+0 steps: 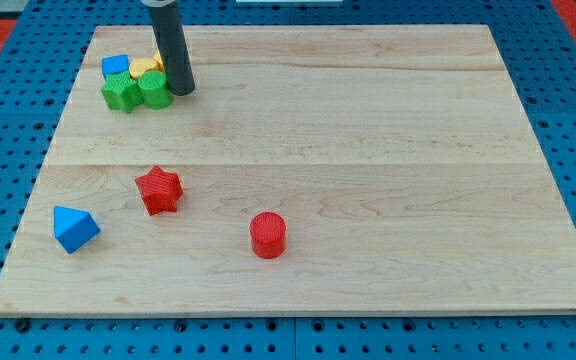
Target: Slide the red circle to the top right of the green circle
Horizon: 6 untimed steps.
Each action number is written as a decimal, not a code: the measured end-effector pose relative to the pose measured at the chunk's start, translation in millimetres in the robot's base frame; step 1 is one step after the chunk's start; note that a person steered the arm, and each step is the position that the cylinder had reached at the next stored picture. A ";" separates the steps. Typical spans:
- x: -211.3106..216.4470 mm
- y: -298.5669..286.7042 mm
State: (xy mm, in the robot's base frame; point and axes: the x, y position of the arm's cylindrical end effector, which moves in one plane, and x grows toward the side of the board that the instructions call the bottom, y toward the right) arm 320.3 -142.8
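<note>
The red circle stands low on the wooden board, a little left of the middle. The green circle sits in a tight cluster at the view's top left, with a green star touching its left side. My tip rests on the board just to the right of the green circle, touching or nearly touching it. The red circle is far from my tip, toward the view's bottom middle.
A blue block and a yellow block sit behind the green pieces in the cluster. A red star lies left of the red circle. A blue triangle-like block sits near the bottom left.
</note>
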 end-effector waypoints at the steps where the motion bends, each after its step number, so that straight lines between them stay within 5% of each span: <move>1: 2.4 -5.7; 4: 128.1 161.4; 5: 212.4 182.6; 6: 244.2 168.4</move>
State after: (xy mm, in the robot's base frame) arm 564.6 25.6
